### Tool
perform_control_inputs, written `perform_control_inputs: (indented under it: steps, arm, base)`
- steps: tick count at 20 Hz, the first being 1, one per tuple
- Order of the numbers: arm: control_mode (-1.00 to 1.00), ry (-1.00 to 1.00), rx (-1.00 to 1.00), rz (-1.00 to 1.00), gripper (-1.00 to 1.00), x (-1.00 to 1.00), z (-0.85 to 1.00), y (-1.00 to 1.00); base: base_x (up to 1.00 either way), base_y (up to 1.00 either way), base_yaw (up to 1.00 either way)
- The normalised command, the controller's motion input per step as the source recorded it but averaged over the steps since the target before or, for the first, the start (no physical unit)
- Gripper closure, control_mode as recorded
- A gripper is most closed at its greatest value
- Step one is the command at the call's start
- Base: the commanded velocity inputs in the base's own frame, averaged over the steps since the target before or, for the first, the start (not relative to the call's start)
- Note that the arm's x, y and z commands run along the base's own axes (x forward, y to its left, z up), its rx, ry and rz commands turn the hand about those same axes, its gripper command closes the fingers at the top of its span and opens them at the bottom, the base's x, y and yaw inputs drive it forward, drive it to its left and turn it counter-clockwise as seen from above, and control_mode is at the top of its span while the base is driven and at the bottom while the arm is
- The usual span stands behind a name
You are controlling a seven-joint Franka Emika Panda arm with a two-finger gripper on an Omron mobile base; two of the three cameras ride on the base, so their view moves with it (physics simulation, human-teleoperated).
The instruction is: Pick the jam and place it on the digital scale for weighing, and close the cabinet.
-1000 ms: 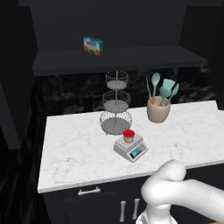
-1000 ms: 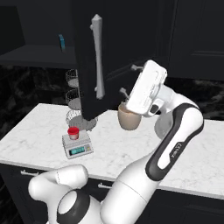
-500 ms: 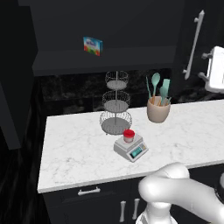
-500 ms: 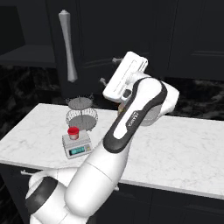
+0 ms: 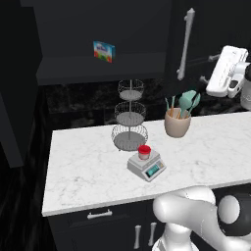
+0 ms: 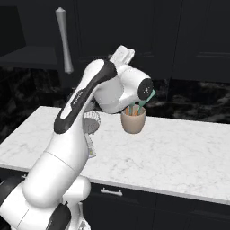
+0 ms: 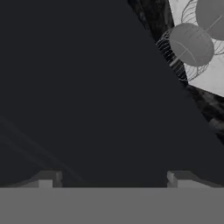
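Note:
The jam (image 5: 143, 151), a small red-lidded jar, stands on the digital scale (image 5: 146, 165) at the middle of the counter. Above the counter's right part, a black door of the cabinet (image 5: 193, 29) stands angled, with its long silver handle (image 5: 185, 44) facing me. My gripper (image 5: 207, 68) is just right of that handle, open and empty, its fingers pointing at the door face. In the hand view the two fingertips (image 7: 48, 178) stand wide apart before the dark door panel. In the right base view my arm hides the jam and most of the scale.
A three-tier wire stand (image 5: 129, 117) rises behind the scale. A beige utensil holder (image 5: 177, 122) with teal tools sits right of it, below the door. A blue box (image 5: 104, 51) stands on the open cabinet shelf. The marble counter (image 5: 88, 166) has bare room left and right.
The cabinet door has swung leftward in the left base view, toward shut, and my hand has followed against it. The jam and scale have not moved.

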Motion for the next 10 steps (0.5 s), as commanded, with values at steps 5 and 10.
perform_control_inputs:
  steps: [5, 10]
  arm:
    - [-1.0, 0.0, -0.14, -0.15, -1.0, 1.0, -0.23, 1.0]
    - [-1.0, 0.0, -0.11, -0.11, -1.0, 0.88, -0.02, 0.74]
  base:
    - [0.0, 0.0, 0.0]
    - [0.0, 0.0, 0.0]
